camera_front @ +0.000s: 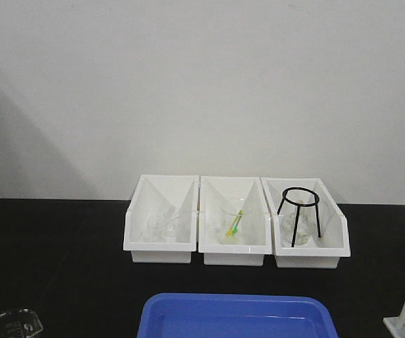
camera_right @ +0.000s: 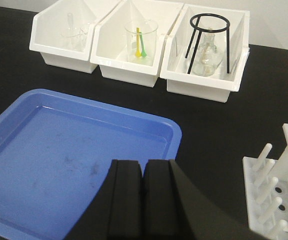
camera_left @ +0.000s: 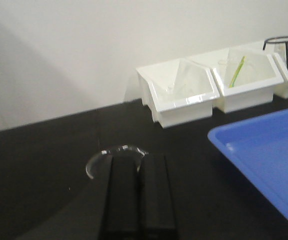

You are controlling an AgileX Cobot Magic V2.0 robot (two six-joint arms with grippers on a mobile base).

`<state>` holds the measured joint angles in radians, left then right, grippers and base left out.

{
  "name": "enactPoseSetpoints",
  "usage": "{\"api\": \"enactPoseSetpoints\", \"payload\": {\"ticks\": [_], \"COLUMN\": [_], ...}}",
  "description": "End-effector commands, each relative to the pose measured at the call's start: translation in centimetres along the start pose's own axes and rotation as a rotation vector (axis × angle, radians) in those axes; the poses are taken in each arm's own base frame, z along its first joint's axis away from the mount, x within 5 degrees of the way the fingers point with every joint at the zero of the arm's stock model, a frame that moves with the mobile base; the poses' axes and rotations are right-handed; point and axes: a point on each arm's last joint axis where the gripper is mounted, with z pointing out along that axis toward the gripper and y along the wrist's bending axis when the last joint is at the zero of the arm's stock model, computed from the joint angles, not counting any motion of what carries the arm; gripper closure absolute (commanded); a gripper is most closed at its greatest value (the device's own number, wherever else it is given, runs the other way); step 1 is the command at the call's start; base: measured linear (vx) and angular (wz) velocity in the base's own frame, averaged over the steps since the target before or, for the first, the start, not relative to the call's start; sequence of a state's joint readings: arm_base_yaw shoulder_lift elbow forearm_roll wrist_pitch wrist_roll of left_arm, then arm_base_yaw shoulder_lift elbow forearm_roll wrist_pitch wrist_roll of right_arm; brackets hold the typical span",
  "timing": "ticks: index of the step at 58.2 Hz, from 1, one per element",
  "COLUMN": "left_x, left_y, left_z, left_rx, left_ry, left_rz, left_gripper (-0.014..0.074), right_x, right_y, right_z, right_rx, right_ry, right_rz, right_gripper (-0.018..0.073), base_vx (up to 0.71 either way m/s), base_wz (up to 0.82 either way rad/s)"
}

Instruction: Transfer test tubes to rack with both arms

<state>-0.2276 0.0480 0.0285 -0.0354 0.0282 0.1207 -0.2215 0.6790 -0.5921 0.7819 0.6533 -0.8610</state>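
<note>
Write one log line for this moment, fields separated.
left hand: shut, empty | right hand: shut, empty | rack: no tubes seen

The left gripper (camera_left: 138, 197), fingers pressed together, hangs just before a small glass beaker (camera_left: 114, 156) (only its rim shows). Right of the beaker lies a blue tray (camera_left: 264, 155); beyond it stand white bins (camera_left: 184, 95).

White plastic rack (camera_right: 276, 192); glossy blue tray (camera_right: 58, 150)
</note>
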Motion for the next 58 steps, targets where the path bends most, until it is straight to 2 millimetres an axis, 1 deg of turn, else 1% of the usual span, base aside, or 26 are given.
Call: {"api": "enactPoseSetpoints", "payload": {"ticks": [1,7,58], "left_x": [0.24,0.12,0.18], "left_y": [0.0,0.01,0.0], "left_z": [-0.25,-0.48,-0.48], "left_rx": [-0.008,-0.009,-0.009], "left_ry": [-0.068,-0.093,-0.086], "left_rz": [0.001,-0.007,-0.005], "left_gripper": [0.0617,0.0617,0.0617], "right_x": [-1.34,-1.34,-1.36], "right_y": [-0.22,-0.22,-0.24], "right_z": [-0.42,-0.42,-0.42], "right_rx": [0.03,0.03,0.032], "right_ry": [-0.079,-0.079,-0.08], "right_rz": [0.016,0.016,0.016], "right_gripper": [0.0566,0.0566,0.0566], "base_vx": [0.0,0.0,0.0], "base_wz": [0.0,0.0,0.0]}}
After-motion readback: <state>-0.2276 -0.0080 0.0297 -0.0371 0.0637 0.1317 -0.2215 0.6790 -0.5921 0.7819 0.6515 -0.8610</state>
